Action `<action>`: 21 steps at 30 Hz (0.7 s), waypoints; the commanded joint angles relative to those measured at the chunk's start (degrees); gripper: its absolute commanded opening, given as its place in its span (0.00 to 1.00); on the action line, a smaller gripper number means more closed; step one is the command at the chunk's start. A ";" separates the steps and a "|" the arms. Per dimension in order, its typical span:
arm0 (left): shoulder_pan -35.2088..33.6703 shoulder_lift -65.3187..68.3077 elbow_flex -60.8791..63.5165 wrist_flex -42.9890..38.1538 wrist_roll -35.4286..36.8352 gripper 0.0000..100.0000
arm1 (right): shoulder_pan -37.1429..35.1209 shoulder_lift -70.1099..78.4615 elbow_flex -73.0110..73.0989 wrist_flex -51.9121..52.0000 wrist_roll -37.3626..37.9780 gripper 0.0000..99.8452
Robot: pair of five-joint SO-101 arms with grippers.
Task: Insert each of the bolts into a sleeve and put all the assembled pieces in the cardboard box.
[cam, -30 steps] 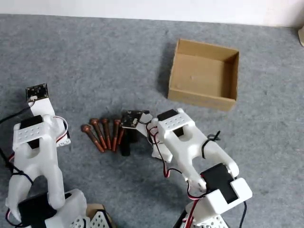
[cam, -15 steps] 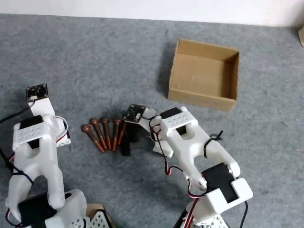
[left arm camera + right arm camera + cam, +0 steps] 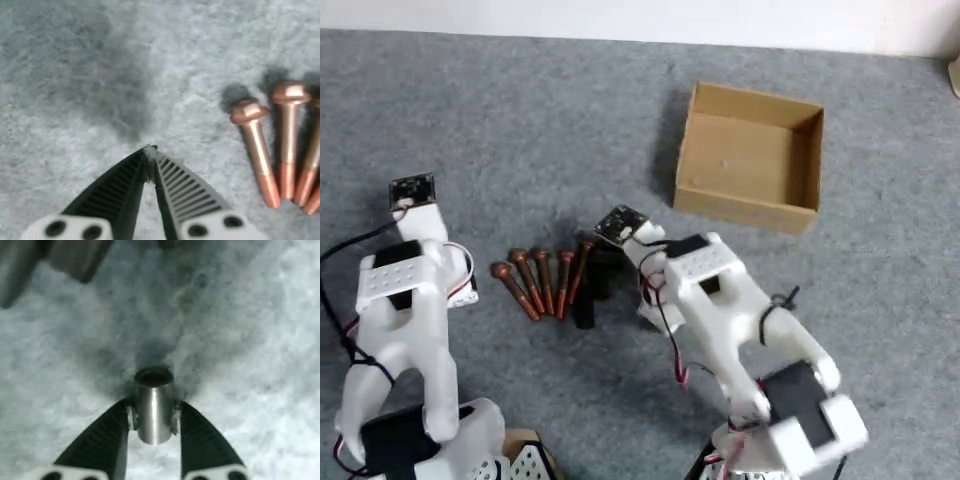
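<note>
Sleeve sits clamped in my right claw, just beside the bolts on the counter. My left claw is pinched closed, empty. Next, I reckon, it must grab a bolt.

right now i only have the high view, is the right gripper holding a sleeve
observer: yes, the right gripper is shut on a sleeve, whose open end points out past the fingertips
operator: and the left one
observer: the left gripper is shut and empty, tips together over bare carpet
operator: is it touching a bolt
observer: no, the nearest bolt lies off to one side, apart from the tips
</note>
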 commanded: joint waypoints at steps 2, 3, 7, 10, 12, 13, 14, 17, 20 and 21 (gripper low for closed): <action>6.55 -1.54 -0.22 -0.70 0.18 0.01 | 0.13 -21.67 7.25 0.66 -6.51 0.01; 7.25 -1.54 -0.22 -0.70 0.35 0.01 | 0.13 -25.98 10.42 0.48 -7.38 0.01; 8.13 -1.45 -0.13 -0.70 10.37 0.08 | 0.13 -43.03 23.43 0.22 -8.53 0.01; 9.27 -1.45 -0.22 -0.44 17.41 0.13 | 0.22 -54.46 30.99 0.40 -8.70 0.01; 12.18 -1.45 1.01 -0.88 18.99 0.14 | 1.27 -60.88 34.59 0.48 -8.70 0.01; 14.64 -1.45 1.89 -2.02 18.90 0.15 | 2.24 -63.34 35.91 0.40 -8.62 0.01; 16.92 -1.45 2.86 -3.87 19.34 0.15 | 3.30 -65.36 37.05 0.22 -8.53 0.00; 18.95 -1.54 7.96 -12.48 20.31 0.15 | 4.09 -68.18 38.90 0.04 -8.44 0.00; 17.71 -1.54 10.86 -18.81 27.34 0.15 | 4.18 -67.30 39.60 -1.89 -8.35 0.00; 17.19 -1.54 11.12 -19.43 28.84 0.15 | 4.26 -66.51 39.69 -2.33 -8.35 0.00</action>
